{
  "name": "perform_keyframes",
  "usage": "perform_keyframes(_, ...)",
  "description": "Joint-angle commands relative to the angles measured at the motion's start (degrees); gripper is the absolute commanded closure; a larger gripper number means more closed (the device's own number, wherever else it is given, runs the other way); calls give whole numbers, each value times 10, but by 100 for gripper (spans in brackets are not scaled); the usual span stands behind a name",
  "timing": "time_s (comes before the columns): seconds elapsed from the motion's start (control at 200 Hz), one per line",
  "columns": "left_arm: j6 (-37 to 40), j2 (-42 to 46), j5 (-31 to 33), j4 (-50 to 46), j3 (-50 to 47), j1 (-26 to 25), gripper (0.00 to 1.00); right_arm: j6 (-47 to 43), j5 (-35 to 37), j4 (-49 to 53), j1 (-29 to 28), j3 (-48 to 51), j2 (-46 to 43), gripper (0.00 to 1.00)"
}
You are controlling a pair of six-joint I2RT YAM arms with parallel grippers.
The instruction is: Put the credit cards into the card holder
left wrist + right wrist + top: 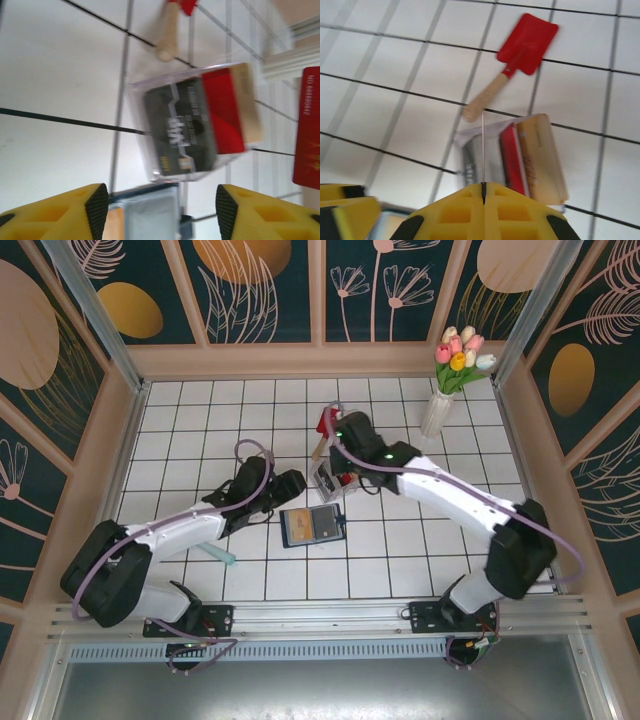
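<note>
Right gripper: it is pinching a thin red card between fully pressed jaws; in its own wrist view the card is showing edge-on as a hairline, so only a narrow strip is being gripped
Left gripper: it is hovering about half open with nothing between its fingers, just over the far edge of the card holder
Card holder: it is lying open near the middle of the table, slightly toward the near edge, with what looks like an orange card sitting in one side
Other cards: they are lying stacked in the clear box, just beyond the holder toward the far edge
Slip risk: the shallow pinch is leaving the card free to pivot or drop once its edge is pressing on a slot
Shove risk: nothing is pinning the holder down, so a card meeting the slot lip at an angle is likely to bend or push the holder across the tiles
Crowding risk: both grippers are working close together over the holder and the clear box, so a sideways correction could be knocking one into the other or into the box
</note>
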State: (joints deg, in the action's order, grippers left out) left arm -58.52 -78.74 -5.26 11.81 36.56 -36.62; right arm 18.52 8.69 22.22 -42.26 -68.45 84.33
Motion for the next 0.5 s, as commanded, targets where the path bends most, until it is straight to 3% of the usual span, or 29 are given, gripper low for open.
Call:
perform_keyframes(0.0, -34, 28, -75, 128, -34, 14, 36, 86, -192, -105, 54, 59, -70, 100)
perform_keyframes(0.09, -57, 31, -117, 202, -49, 24, 35, 141, -306, -184, 97, 114, -109, 100)
perform_keyframes(0.185, -72, 17, -164, 269, -47, 27, 35, 192, -374, -252, 106, 159, -131, 100)
perform_keyframes(0.345, -109, -23, -209, 355, -44, 27, 36, 250, -436, -335, 130, 199, -141, 100)
perform_keyframes(0.495, -141, -36, -225, 423, -52, 26, 38, 274, -450, -370, 133, 220, -141, 100)
